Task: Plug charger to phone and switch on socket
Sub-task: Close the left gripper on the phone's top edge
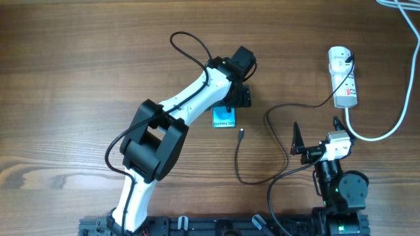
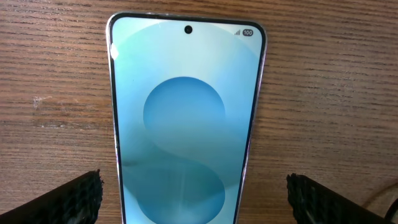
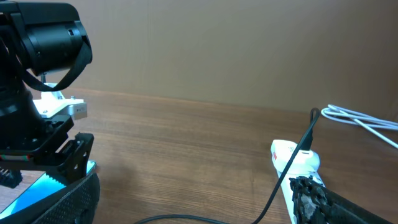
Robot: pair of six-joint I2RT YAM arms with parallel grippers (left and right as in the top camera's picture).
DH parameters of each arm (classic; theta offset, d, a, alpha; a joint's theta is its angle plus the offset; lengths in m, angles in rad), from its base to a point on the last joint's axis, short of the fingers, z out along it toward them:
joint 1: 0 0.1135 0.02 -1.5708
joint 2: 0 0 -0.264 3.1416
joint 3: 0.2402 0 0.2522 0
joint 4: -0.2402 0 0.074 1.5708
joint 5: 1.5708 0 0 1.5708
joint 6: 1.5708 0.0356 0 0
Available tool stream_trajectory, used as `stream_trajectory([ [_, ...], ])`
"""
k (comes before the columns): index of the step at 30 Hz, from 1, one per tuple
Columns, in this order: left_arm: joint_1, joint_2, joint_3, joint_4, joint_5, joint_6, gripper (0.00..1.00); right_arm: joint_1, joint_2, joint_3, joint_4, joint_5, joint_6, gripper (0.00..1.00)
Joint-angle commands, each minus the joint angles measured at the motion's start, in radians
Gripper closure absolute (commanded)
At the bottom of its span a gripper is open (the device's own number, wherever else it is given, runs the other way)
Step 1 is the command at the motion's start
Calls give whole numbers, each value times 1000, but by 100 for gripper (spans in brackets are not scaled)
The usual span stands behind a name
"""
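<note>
The phone (image 1: 224, 119) lies flat on the wooden table, turquoise screen up, partly under my left gripper (image 1: 233, 101). In the left wrist view the phone (image 2: 186, 112) fills the middle, and the left gripper (image 2: 198, 202) is open with a finger on each side of it, not touching. The charger cable (image 1: 287, 106) runs from its plug in the socket (image 1: 344, 78) and loops across the table to its loose tip (image 1: 242, 134), just right of the phone. My right gripper (image 1: 317, 136) is open and empty, below the socket. The right wrist view shows the socket (image 3: 291, 157) and cable (image 3: 297, 163).
The socket's thick white cable (image 1: 394, 124) curves along the right edge of the table. The left arm (image 3: 43, 93) stands at the left of the right wrist view, with the phone's edge (image 3: 34, 190) beneath it. A brown wall is behind.
</note>
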Motion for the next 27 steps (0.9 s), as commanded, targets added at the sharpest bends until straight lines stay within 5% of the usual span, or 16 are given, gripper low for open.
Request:
stream_trajectory([
  [1, -4, 11, -11, 5, -23, 16, 0, -4, -3, -1, 3, 13, -2, 0],
  [27, -4, 13, -57, 85, -54, 117, 0, -4, -3, -1, 3, 13, -2, 0],
])
